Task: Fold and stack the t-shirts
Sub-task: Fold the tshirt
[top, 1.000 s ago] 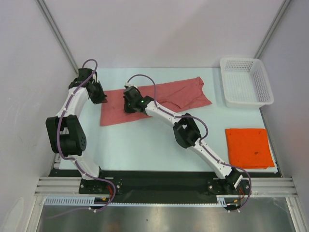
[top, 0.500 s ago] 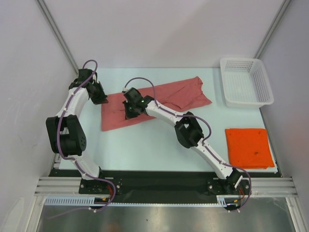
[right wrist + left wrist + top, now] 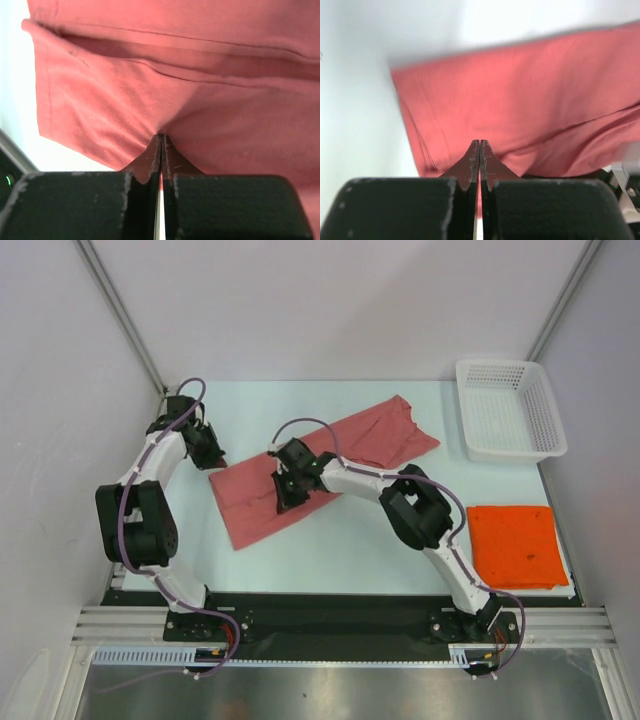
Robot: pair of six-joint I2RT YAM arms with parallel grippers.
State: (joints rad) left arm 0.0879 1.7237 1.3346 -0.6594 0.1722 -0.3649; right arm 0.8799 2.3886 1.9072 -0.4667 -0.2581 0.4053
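Nearest, on the right side of the table (image 3: 330, 550): orange t-shirt (image 3: 515, 545), folded in a flat rectangle, well apart from both arms. Further in, near the middle: right gripper (image 3: 161, 136), pressed closed on a puckered fold of the pink-red t-shirt (image 3: 365, 435). Spread diagonally over the table, from near left to far right. At its left edge: left gripper (image 3: 479, 142), closed too, with nothing caught in it. Farthest, in the right corner: white basket (image 3: 512, 452).

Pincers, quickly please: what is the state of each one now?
Left pincer: closed, empty.
Right pincer: closed, pinching the pink-red t-shirt.
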